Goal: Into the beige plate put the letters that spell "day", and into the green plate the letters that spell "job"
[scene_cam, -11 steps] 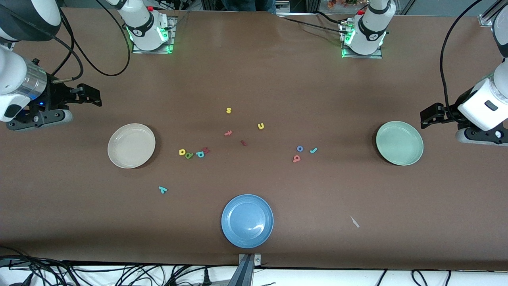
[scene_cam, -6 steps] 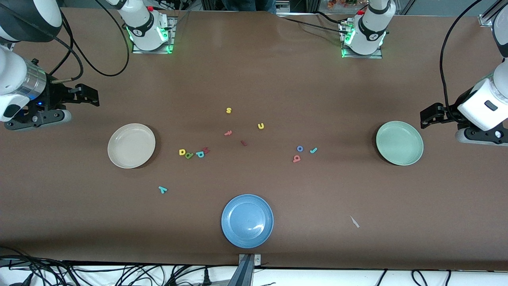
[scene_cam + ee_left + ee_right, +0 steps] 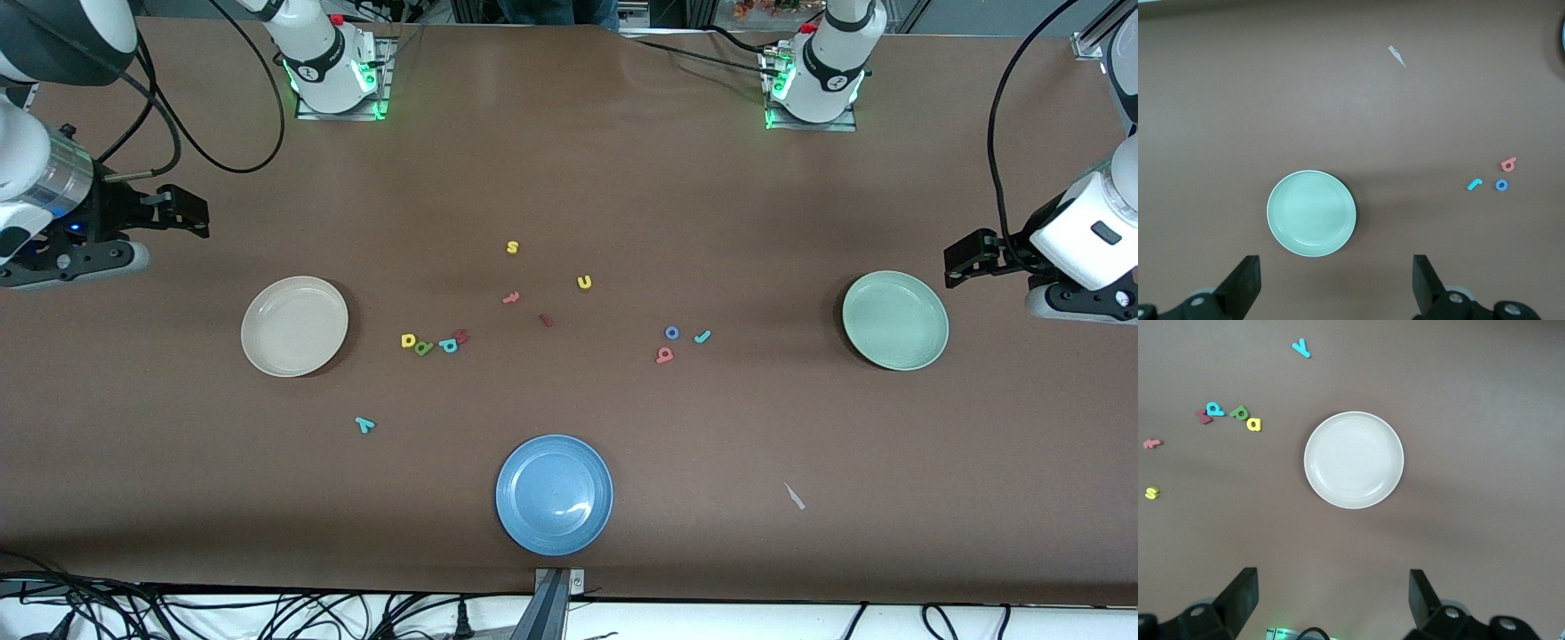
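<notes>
The beige plate (image 3: pixel 294 325) (image 3: pixel 1353 460) lies toward the right arm's end, the green plate (image 3: pixel 895 320) (image 3: pixel 1311 213) toward the left arm's end; neither holds anything. Yellow d (image 3: pixel 408 340) (image 3: pixel 1254 424) and green a (image 3: pixel 423 348) (image 3: pixel 1240 412) lie side by side; teal y (image 3: pixel 364 424) (image 3: pixel 1301 348) lies nearer the camera. Blue o (image 3: pixel 672 332) (image 3: pixel 1501 185), teal j (image 3: pixel 702 336) (image 3: pixel 1475 184) and salmon b (image 3: pixel 664 355) (image 3: pixel 1509 163) cluster mid-table. My right gripper (image 3: pixel 191 216) (image 3: pixel 1333 600) and left gripper (image 3: pixel 965 258) (image 3: pixel 1337 287) hang open over bare table beside their plates.
A blue plate (image 3: pixel 554 494) sits near the front edge. A teal p (image 3: pixel 448 345) and a dark red piece (image 3: pixel 460 336) adjoin the a. Yellow s (image 3: pixel 512 247), yellow u (image 3: pixel 584 282), red t (image 3: pixel 510 298) and red l (image 3: pixel 546 320) lie mid-table. A white scrap (image 3: pixel 794 496) lies apart.
The right gripper has drawn back a little toward its own end of the table. The left arm has barely shifted. No letter or plate has moved.
</notes>
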Motion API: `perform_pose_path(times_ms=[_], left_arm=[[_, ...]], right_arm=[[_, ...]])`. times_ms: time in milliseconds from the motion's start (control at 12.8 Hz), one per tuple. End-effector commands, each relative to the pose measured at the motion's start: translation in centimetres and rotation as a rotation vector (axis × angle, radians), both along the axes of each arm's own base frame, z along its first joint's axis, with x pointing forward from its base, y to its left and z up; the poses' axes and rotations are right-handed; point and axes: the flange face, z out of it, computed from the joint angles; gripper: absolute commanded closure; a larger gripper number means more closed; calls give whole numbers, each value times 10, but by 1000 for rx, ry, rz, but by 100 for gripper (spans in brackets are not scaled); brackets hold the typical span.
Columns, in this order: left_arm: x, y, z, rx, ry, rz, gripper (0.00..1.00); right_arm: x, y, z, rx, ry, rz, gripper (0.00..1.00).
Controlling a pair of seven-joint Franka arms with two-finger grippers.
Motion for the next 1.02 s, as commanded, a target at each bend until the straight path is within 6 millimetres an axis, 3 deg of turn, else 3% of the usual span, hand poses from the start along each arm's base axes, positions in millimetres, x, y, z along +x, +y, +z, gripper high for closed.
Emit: perform_pose_path(times_ms=[0,235,705,940], left_arm=[[-3,1,7,24,-3,1,0],[-3,1,7,24,-3,2,0],[-3,2,7,24,-3,2,0],[-3,-2,7,22,-1,-2,0]], right_arm=[[0,10,4,-20,11,27,0],[0,18,6,-28,-4,8,0],[2,12,6,-18,-7,-8,0],[4,26,7,-9,-35,12,0]])
